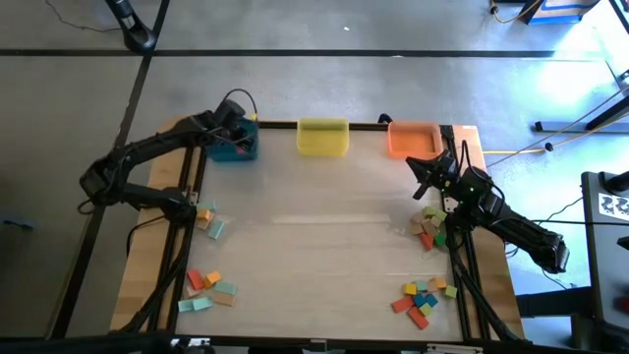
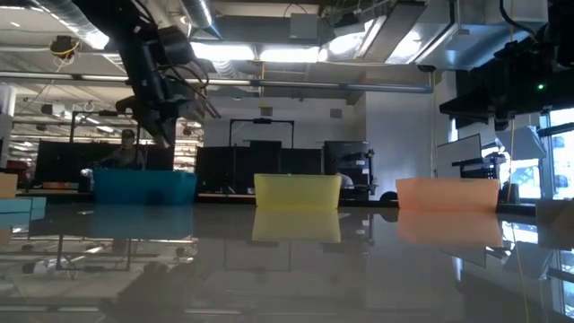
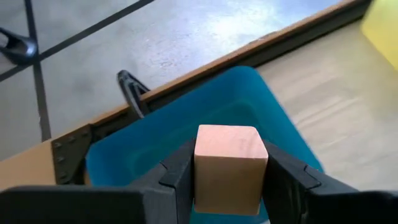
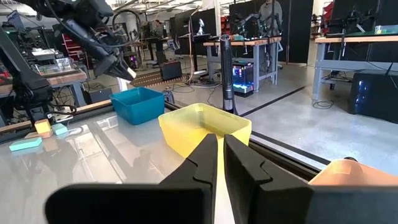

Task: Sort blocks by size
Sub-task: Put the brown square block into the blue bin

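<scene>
Sorting looks barely begun: the left gripper (image 3: 227, 180) clamps a tan cube (image 3: 227, 167) between its jaws directly above the blue bin (image 3: 155, 143), the right gripper (image 4: 220, 158) waits closed and empty, most blocks (image 1: 425, 297) remain scattered.

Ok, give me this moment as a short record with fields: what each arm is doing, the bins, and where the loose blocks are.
left gripper: shut on a tan cube, held above the blue bin
right gripper: shut, empty, near the orange bin
bins: blue bin, yellow bin and orange bin in a row along the table's far edge
loose blocks: four clusters, two on the left side, two on the right
</scene>
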